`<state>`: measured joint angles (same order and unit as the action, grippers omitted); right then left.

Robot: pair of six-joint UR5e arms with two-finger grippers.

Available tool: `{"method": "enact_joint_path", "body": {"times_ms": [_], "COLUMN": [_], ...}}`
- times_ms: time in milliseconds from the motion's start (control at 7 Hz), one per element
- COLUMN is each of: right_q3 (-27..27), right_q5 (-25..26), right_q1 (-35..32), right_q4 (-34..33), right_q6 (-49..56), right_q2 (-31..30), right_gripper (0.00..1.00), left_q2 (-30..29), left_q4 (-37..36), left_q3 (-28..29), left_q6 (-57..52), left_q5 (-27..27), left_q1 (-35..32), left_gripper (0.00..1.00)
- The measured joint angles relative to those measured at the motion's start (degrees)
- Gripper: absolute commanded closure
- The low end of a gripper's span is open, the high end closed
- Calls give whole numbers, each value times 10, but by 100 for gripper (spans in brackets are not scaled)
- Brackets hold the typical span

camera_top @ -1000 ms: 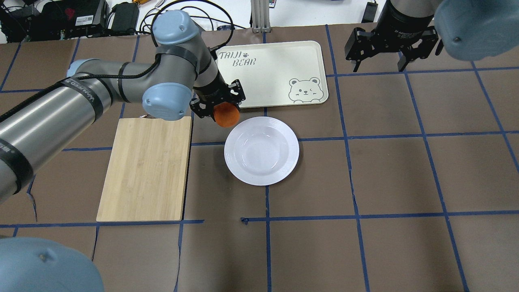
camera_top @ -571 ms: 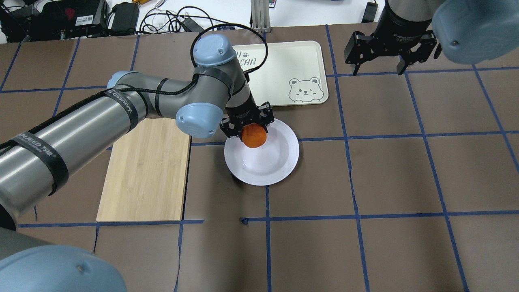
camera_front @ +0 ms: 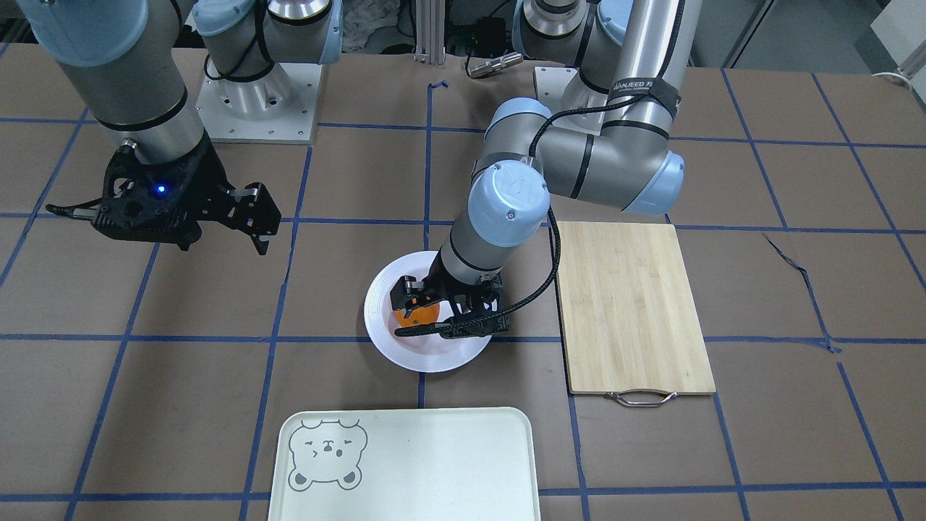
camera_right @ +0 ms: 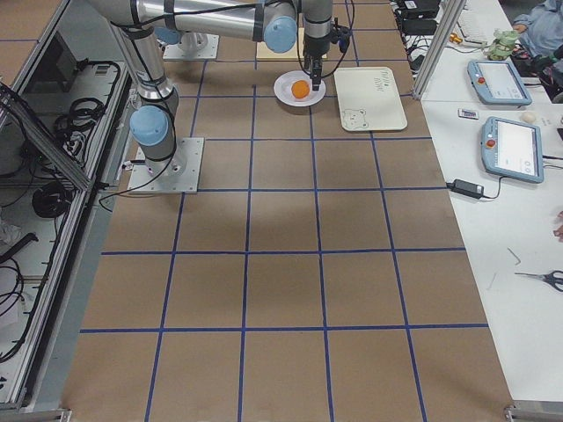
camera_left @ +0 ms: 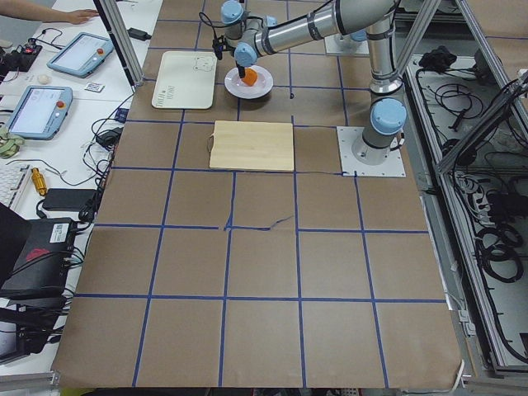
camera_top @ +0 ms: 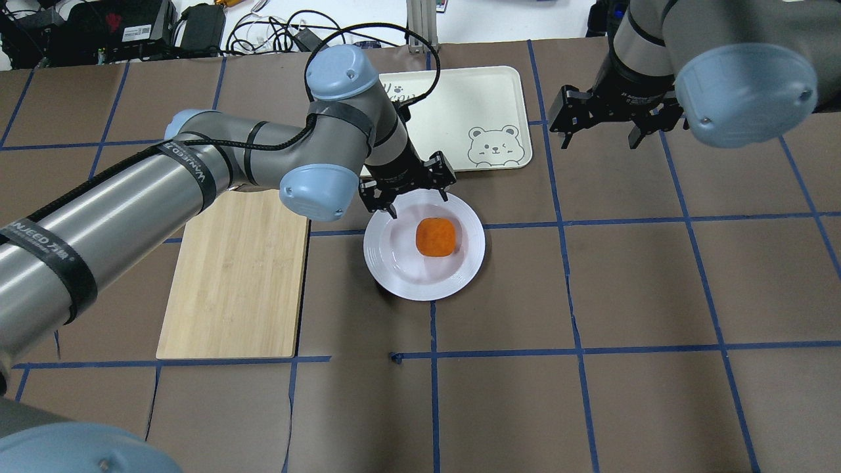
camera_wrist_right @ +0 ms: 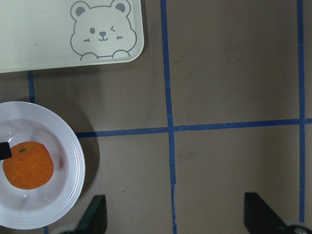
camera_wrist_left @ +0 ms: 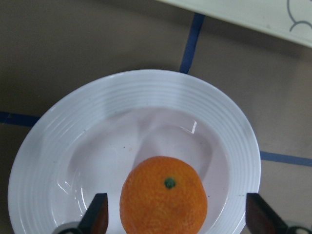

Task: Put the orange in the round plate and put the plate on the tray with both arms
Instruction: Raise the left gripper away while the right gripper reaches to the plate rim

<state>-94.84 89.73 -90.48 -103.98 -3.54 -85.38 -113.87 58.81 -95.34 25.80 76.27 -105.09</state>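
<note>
The orange (camera_top: 435, 236) lies in the sunken centre of the round white plate (camera_top: 394, 276), free of any finger. My left gripper (camera_top: 419, 205) hangs open just over the plate's far rim, its fingers apart on either side of the fruit. In the left wrist view the orange (camera_wrist_left: 163, 200) sits between the two fingertips (camera_wrist_left: 97, 214) on the plate (camera_wrist_left: 146, 83). The pale tray (camera_top: 460, 98) with its bear face lies just beyond the plate. My right gripper (camera_top: 599, 141) hovers open and empty to the right of the tray; its camera shows the orange (camera_wrist_right: 27, 165), plate (camera_wrist_right: 73, 161) and tray (camera_wrist_right: 48, 39).
A bamboo cutting board (camera_top: 236, 276) lies left of the plate, under my left forearm; its metal handle (camera_front: 640, 396) shows in the front-facing view. Brown paper with blue tape lines covers the table. Cables and electronics sit beyond the far edge.
My left gripper carried the orange from beside the tray over the plate, opened and let it go; the fruit now rests in the plate. The right gripper came down slightly.
</note>
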Motion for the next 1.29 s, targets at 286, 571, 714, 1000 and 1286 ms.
{"method": "enact_joint_path", "body": {"times_ms": [286,571,714,1000,1286], "right_q3": [-35,-102,-133,-157,-185], "right_q5": [-21,-78,-120,-158,-165], "right_q1": [-5,-9,-14,-41,-55], "right_q4": [-42,-150,-214,-316,-350], "right_q6": [-7,-23,-54,-102,-110], "right_q2": [7,33,57,120,148], "right_gripper": [0,0,0,0,0], "left_q2": [29,61,78,114,149], "left_q4": [33,88,110,163,200], "left_q3": [11,38,46,52,50], "left_q6": [-47,-141,-180,-227,-240], "left_q5": [15,27,28,30,73], "left_q1": [49,108,136,175,188], "left_gripper": [0,0,0,0,0]}}
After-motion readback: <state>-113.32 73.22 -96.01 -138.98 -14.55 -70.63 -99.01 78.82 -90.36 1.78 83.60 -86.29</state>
